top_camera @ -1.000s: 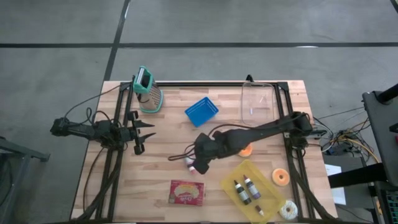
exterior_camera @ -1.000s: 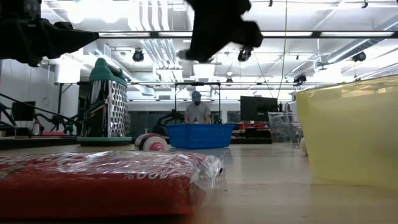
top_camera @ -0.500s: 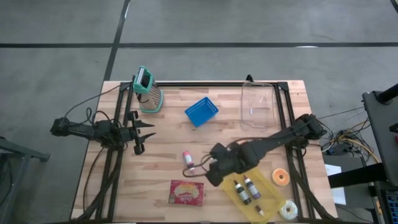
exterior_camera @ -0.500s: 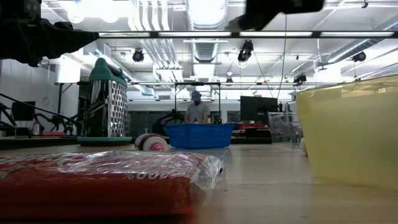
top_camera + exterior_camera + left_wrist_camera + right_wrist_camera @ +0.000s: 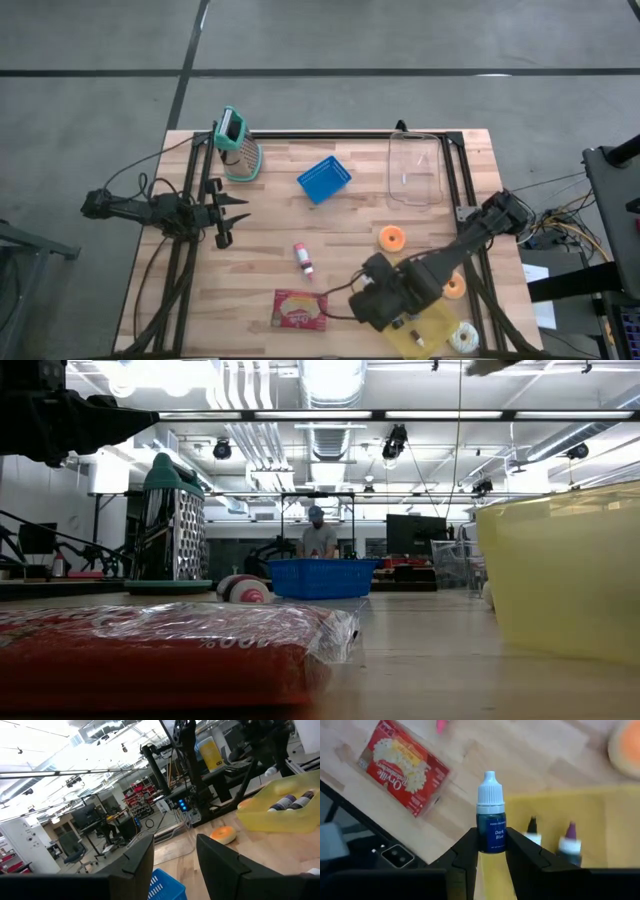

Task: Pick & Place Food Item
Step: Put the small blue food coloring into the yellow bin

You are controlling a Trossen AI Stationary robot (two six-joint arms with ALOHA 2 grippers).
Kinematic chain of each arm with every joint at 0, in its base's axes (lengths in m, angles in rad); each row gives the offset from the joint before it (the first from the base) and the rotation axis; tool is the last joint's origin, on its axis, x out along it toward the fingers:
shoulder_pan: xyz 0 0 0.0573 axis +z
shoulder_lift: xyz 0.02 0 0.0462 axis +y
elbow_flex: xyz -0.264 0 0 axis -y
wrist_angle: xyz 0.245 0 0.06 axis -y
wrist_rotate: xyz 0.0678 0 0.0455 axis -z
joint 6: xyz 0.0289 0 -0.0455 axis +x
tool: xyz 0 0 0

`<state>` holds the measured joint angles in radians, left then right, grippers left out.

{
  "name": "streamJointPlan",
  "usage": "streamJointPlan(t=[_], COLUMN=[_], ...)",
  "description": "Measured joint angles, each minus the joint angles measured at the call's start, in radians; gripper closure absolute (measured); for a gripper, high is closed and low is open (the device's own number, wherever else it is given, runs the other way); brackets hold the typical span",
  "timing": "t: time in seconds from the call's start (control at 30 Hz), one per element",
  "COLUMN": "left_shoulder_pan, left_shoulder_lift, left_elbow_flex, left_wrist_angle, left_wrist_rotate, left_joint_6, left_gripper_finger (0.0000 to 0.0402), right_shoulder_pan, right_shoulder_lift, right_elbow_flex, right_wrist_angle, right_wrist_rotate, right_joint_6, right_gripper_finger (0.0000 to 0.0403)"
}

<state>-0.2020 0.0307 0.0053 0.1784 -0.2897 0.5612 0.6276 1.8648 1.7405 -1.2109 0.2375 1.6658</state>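
The right claw (image 5: 492, 851) is clamped on a small dark blue dropper bottle (image 5: 491, 822) with a white cap, fingers (image 5: 466, 851) pinching its lower body and the bottle tipped on its side between them. From above, the right arm reaches across the near right part of the bench (image 5: 260, 200), its claw (image 5: 385, 303) hanging over the near-left end of the yellow tray (image 5: 437, 322). The wrist camera looks straight down past the bottle: two more dropper bottles (image 5: 568, 842) lie in that tray, and the red popcorn packet (image 5: 402, 766) lies on the wood just beside it.

Loose on the bench: a small pink-and-white bottle (image 5: 302, 257) near the middle, an orange ring (image 5: 391, 238) to its right, the blue basket (image 5: 324, 179) farther back, a teal grater (image 5: 239, 152) at the far left, a clear tub (image 5: 415, 169) at the far right, and a pale ring (image 5: 464, 336) at the near right corner.

The left arm waits at the bench's left edge, its claw (image 5: 232, 213) with fingers spread and nothing between them.

Beyond the bench, a person (image 5: 319, 540) stands in the room.
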Motion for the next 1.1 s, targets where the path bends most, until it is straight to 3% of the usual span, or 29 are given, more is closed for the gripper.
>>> streamJointPlan(t=[0.2,0.73,1.1], left_shoulder_pan=[0.000,0.000,0.000], left_shoulder_lift=[0.000,0.000,0.000], left_elbow_flex=[0.000,0.000,0.000], left_wrist_angle=[0.000,0.000,0.000], left_wrist_rotate=[0.000,0.000,0.000], left_joint_6=[0.000,0.000,0.000], left_gripper_finger=[0.0250,0.0250,0.0250], right_shoulder_pan=[0.062,0.075,0.075], right_shoulder_lift=[0.000,0.000,0.000], right_elbow_flex=[0.000,-0.152,-0.289], right_wrist_angle=[-0.072,-0.110,0.077], right_wrist_rotate=[-0.001,-0.047,-0.047], right_joint_6=[0.161,0.269,0.238], right_gripper_finger=[0.0324,0.0324,0.0313])
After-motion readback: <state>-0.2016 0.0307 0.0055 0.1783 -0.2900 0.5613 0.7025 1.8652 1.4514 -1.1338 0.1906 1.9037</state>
